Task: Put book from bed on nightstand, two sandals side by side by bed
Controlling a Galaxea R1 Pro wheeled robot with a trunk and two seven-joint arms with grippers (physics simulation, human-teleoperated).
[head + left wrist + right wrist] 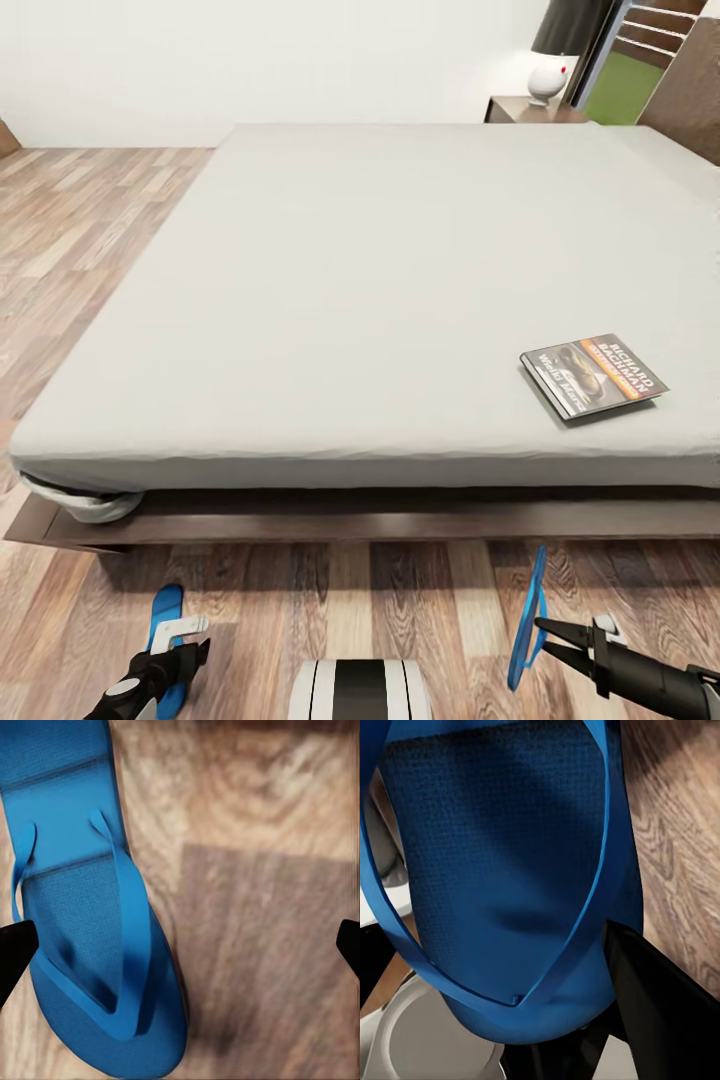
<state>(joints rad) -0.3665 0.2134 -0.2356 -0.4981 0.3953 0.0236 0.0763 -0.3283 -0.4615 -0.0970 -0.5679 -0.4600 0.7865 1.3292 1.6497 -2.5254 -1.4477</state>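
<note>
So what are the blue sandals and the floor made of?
The sandal on the floor looks like soft foam or rubber: matte blue, with a fine dotted texture on the sole. The sandal in the right gripper looks the same. The floor looks like wood planks, with brown grain; it could be printed laminate.

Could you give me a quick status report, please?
Left gripper open above floor sandal. Right gripper shut on second sandal. Book on bed.
</note>
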